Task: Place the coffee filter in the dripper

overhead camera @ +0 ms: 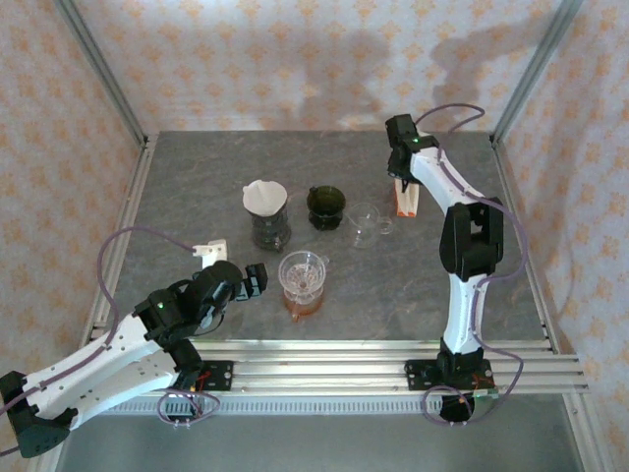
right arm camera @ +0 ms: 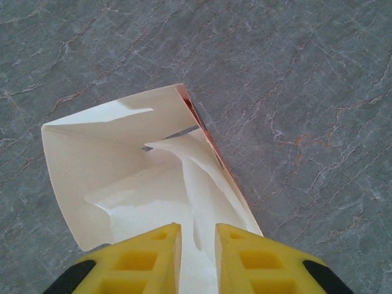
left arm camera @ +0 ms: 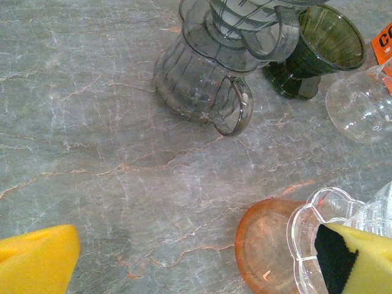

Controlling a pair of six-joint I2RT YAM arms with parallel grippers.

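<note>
An open orange-and-white filter box (overhead camera: 405,200) stands at the back right. My right gripper (overhead camera: 402,180) reaches down into it. In the right wrist view its yellow fingers (right arm camera: 147,257) are closing about a raised fold of a white coffee filter (right arm camera: 205,184) inside the box (right arm camera: 79,165). A clear dripper (overhead camera: 303,271) sits on an orange cup (overhead camera: 304,307) at front centre. My left gripper (overhead camera: 255,280) stands open just to its left. In the left wrist view that dripper (left arm camera: 318,226) and the cup (left arm camera: 266,245) lie by the right finger, and nothing sits between the fingers.
A grey glass server (overhead camera: 269,228) carrying a dripper with a white filter (overhead camera: 264,196) stands at centre left. A dark green dripper (overhead camera: 325,206) and a clear glass dripper (overhead camera: 367,225) stand beside it. Aluminium frame rails border the table.
</note>
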